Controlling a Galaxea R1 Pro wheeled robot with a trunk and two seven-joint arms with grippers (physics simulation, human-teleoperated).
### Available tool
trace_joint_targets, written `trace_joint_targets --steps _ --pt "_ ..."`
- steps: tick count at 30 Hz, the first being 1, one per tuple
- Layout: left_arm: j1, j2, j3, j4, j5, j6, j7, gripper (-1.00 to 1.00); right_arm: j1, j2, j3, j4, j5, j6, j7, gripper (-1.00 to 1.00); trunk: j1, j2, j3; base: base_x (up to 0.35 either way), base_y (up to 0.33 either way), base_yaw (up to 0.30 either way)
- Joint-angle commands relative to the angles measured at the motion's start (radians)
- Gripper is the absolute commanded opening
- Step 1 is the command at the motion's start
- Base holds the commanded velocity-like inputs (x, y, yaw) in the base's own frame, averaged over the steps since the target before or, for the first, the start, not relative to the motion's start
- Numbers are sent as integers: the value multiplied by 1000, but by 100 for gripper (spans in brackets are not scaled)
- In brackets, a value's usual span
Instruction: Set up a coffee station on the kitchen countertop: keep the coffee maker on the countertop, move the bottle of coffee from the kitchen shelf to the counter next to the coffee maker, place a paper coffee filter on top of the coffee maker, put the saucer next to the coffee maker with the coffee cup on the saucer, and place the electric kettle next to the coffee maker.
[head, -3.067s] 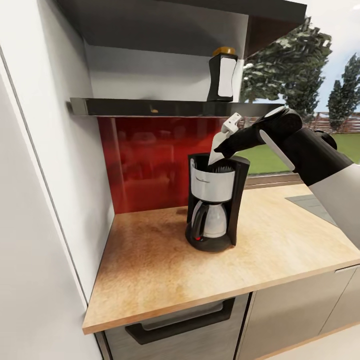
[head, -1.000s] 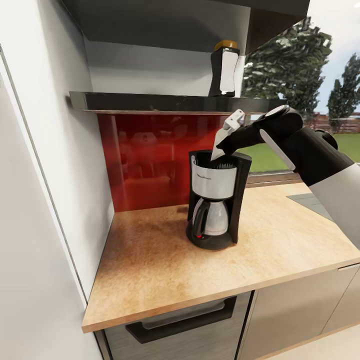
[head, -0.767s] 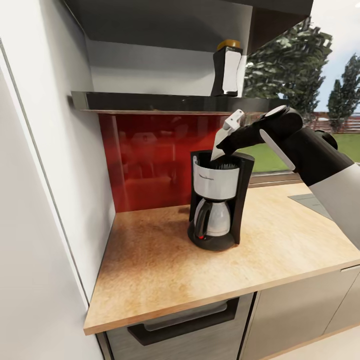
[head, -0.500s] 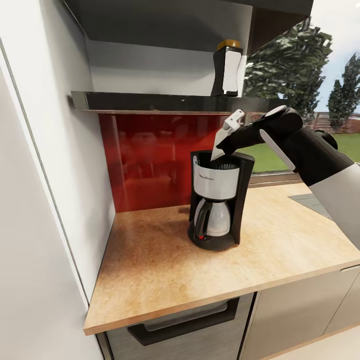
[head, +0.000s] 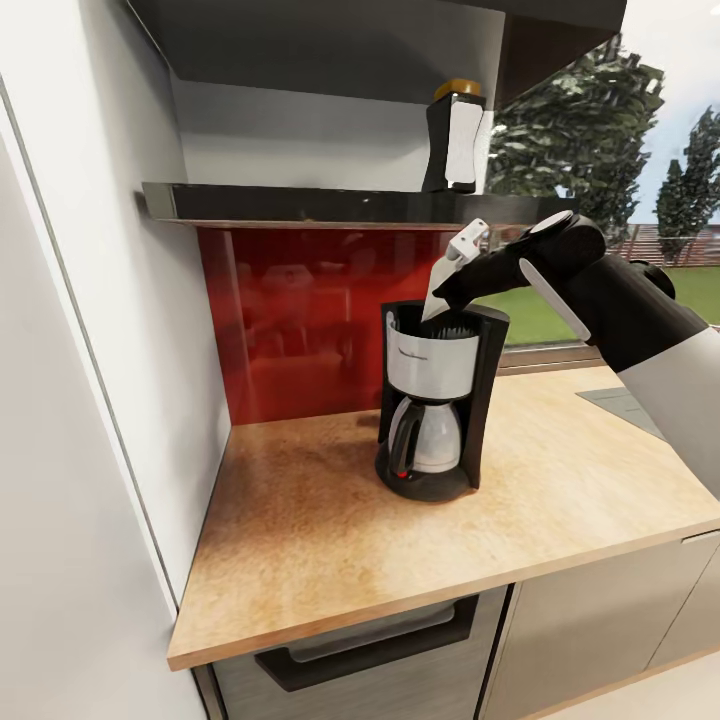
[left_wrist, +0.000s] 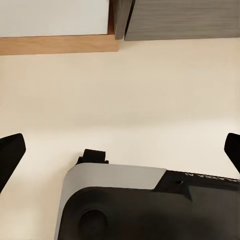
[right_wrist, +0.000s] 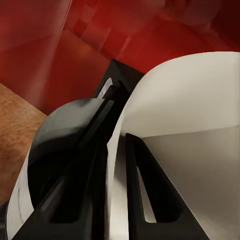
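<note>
Paper coffee filter (head: 441, 287), pinched flat in my right gripper (right_wrist: 116, 150), hangs near-upright, its lower edge dipping into the coffee maker (head: 437, 400) by the countertop's (head: 300, 530) rear edge.

Domestic kitchen, simulator-rendered. A light-wood counter (head: 330, 530) is running over grey glossy cabinet fronts (head: 590, 620), one with a dark recessed drawer handle (head: 360, 645). A glossy red backsplash (head: 290, 320) is backing the corner. A black drip coffee maker (head: 438, 405) is standing on the counter; a dark bottle with a yellow cap (head: 456, 137) is sitting on the shelf (head: 320, 205) above. A window (head: 600, 150) is showing trees and lawn outside.
</note>
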Motion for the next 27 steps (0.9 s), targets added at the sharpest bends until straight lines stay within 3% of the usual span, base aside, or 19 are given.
trace_joint_targets --steps 1,22,27 --pt "0 0 1 -1 10 0 -7 100 -1 -1 2 -1 -6 5 -2 -100 0 -1 -1 0 0 0" --pt "0 0 1 0 10 0 -7 100 -1 -1 2 -1 -6 5 -2 -100 23 -43 -20 0 0 0" --pt "0 0 1 0 10 0 -7 100 -1 -1 2 -1 -6 5 -2 -100 42 -78 -35 0 0 0"
